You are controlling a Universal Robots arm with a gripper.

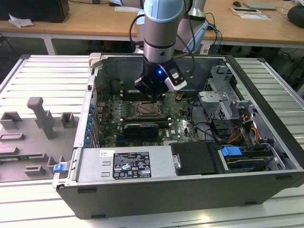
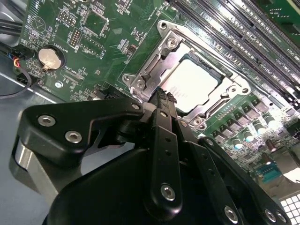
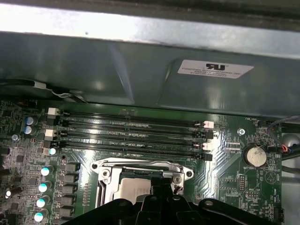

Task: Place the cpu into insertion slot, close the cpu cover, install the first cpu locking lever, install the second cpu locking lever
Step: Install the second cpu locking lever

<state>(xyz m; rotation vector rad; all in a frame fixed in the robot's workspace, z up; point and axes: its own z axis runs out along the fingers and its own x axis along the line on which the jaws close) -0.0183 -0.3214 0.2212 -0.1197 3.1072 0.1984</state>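
Second wrist view, nearest the lens: black linkage of gripper [image 2: 161,101] filling lower half, fingers drawn together into a single narrow tip, nothing seen between them. Tip sits at corner of cpu cover [image 2: 154,61], just over the metal frame; contact or a slight gap cannot be told. Screws and pivot pins on the links visible; lower body cut off by picture edge.

Just beyond the tip: cpu [image 2: 194,84], pale silvery, lying flat in insertion slot [image 2: 220,77], cover closed down around it, chip showing through the central window. Near corner of the cover hidden behind the finger links. Locking levers hard to separate from the frame metal; latched or not cannot be told.

Further out: coin cell battery [image 2: 49,57] on green motherboard [image 2: 93,28], well apart from the socket. Memory slots [image 2: 234,28] running along the far side of the socket.

First wrist view: gripper top [image 3: 159,206] cutting off lower part of cpu [image 3: 133,187]; memory slots [image 3: 131,133] behind, then grey case wall [image 3: 93,70] with a white label.

Exterior view: gripper [image 1: 153,92] hanging over socket [image 1: 148,108] inside open computer case [image 1: 266,137]; fingertips showing below the gripper body. Grey fixture blocks [image 1: 40,118] on exterior view's left, outside the case.
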